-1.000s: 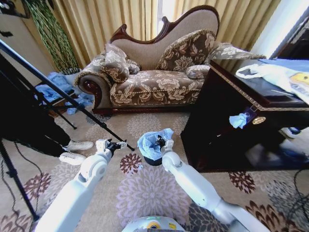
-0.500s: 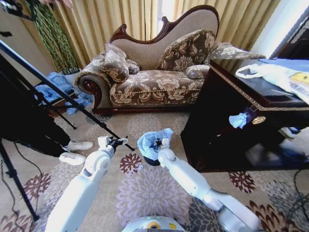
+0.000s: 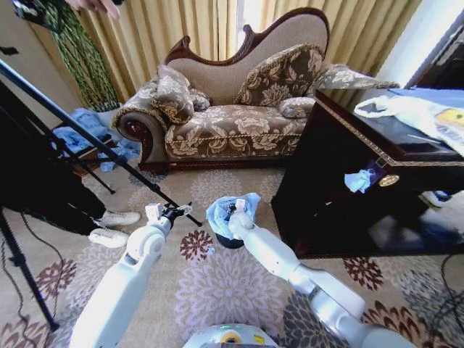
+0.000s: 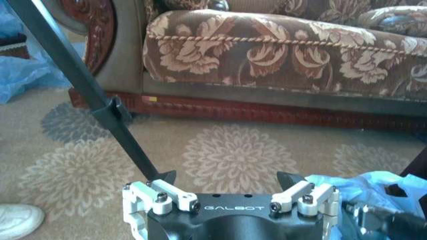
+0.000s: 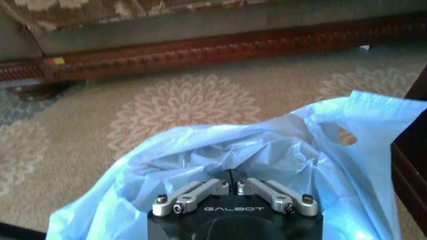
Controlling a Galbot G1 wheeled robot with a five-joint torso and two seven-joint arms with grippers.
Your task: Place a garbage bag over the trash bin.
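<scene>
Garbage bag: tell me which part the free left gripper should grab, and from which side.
Probably the loose pale-blue rim of the garbage bag on the bin's left. The film there stands crumpled above the trash bin, a thin edge to pinch. Come in sideways from the left, where the open left gripper hovers. The right gripper is shut, pressed into the bag's middle.

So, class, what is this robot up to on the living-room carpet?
It is fitting a pale-blue garbage bag over a small black trash bin standing on the carpet in front of the sofa. The right end effector, fingers shut, is pushed down into the bag's crumpled opening. The left end effector hovers open beside the bin, holding nothing. The bag drapes loosely around the bin's top, not yet smoothed down.
</scene>
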